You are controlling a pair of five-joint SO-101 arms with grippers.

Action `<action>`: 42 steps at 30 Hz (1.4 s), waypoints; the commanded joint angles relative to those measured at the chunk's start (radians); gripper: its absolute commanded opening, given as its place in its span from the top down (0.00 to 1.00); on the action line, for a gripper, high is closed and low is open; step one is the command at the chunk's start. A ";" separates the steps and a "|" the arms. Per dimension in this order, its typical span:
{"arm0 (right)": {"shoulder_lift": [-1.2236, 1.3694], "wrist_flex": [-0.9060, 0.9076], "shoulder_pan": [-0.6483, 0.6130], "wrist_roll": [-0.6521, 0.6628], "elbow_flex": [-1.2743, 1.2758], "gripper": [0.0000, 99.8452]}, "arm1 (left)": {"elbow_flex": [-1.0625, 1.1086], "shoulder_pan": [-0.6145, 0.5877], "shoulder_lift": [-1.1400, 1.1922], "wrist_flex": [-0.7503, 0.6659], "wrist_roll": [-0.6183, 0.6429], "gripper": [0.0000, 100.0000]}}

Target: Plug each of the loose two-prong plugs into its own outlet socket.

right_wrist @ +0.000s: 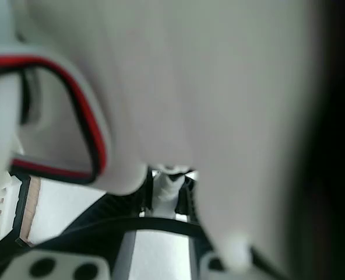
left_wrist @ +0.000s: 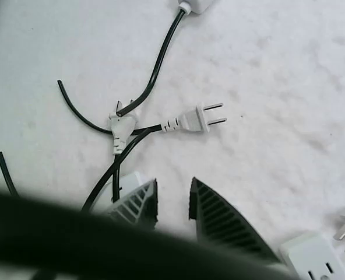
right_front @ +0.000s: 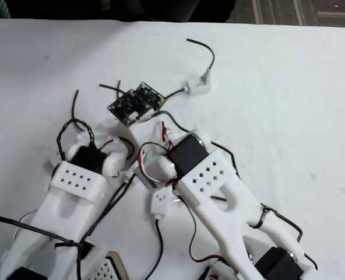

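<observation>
The left gripper [left_wrist: 172,201] jaws stand narrowly apart, empty, near a two-prong plug [left_wrist: 193,121] (lying flat on the tabletop [left_wrist: 277,87]). For the right gripper [right_wrist: 170,192], the jaw state cannot be told.

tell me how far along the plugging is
One plug looks seated in a socket at the back of the table; two others lie loose on the table, prongs bare. In hand: the left gripper is open beside them, holding nothing. Left: seating the remaining plugs; the socket near that gripper shows empty slots.

On the table [left_wrist: 277,87], a two-prong plug [left_wrist: 191,121] lies just beside a second plug [left_wrist: 121,131], with a socket [left_wrist: 312,259] farther off.
</observation>
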 commanded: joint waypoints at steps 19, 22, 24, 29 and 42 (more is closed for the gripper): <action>-0.004 -0.097 0.191 -0.003 -0.038 0.98 | -0.218 -0.412 -0.031 0.241 0.000 0.89; -0.001 -0.131 0.216 -0.003 -0.028 0.98 | -0.249 -0.499 -0.031 0.272 -0.002 0.89; -0.012 -0.162 0.219 0.002 0.011 0.98 | -0.255 -0.556 -0.031 0.279 -0.002 0.89; -0.102 -0.271 0.220 0.002 0.167 0.98 | -0.212 -0.634 -0.031 0.279 -0.002 0.89; -0.220 -0.780 0.211 -0.006 0.572 0.98 | 0.023 -0.687 -0.031 0.216 0.005 0.89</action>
